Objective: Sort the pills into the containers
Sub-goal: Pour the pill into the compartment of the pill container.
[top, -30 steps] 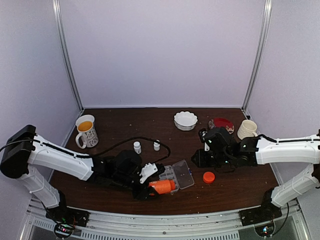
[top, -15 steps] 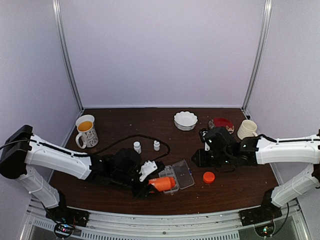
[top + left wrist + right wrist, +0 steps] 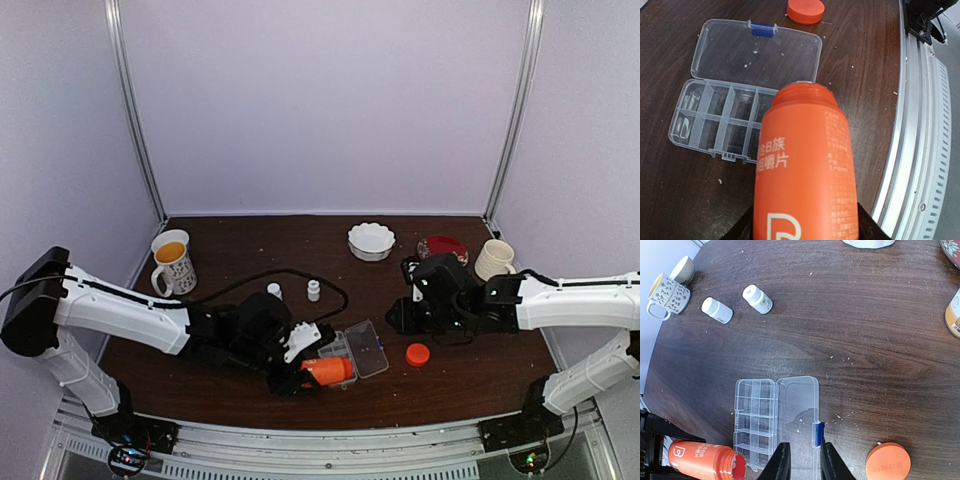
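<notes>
The clear organiser box lies open, with its cells looking empty and its lid flat on the table. My left gripper is shut on the uncapped orange bottle. The bottle lies nearly level, its mouth at the box's near edge. A few tiny pale specks lie on the lid, with others scattered on the table. My right gripper hovers over the lid's blue latch, slightly open and empty.
The orange cap lies right of the box. Two small white bottles stand behind it, with a black cable looping past. A mug, white bowl, red plate and cream cup sit further back.
My left arm has barely moved, with the orange bottle still in its grip. The right arm has hardly moved.
</notes>
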Action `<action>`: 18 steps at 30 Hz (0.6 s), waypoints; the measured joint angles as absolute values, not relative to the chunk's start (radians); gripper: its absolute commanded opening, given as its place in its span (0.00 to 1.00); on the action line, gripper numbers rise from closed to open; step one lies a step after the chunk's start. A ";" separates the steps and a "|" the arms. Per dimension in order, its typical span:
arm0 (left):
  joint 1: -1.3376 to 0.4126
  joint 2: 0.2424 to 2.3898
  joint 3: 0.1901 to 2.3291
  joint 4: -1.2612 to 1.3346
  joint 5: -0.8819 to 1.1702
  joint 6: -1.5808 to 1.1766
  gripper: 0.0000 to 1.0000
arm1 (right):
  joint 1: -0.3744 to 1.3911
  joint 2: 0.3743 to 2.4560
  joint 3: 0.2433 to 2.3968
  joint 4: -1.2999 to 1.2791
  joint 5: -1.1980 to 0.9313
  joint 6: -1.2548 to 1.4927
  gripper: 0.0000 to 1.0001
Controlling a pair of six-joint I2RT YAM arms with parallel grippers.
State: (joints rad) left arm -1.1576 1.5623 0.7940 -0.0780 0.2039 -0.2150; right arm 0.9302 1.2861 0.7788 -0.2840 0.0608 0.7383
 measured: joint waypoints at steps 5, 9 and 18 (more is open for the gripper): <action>-1.158 1.549 0.834 -0.148 0.197 -0.215 0.00 | 0.929 1.281 0.778 -0.284 0.062 0.741 0.21; -1.158 1.549 0.847 -0.182 0.184 -0.209 0.00 | 0.929 1.281 0.778 -0.283 0.062 0.741 0.21; -1.158 1.556 0.854 -0.205 0.171 -0.200 0.00 | 0.929 1.267 0.769 -0.286 0.065 0.748 0.21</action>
State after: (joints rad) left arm -1.1580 1.5558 0.8539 -0.2054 0.1715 -0.1997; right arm 0.9291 1.2675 0.7692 -0.2863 0.0650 0.7483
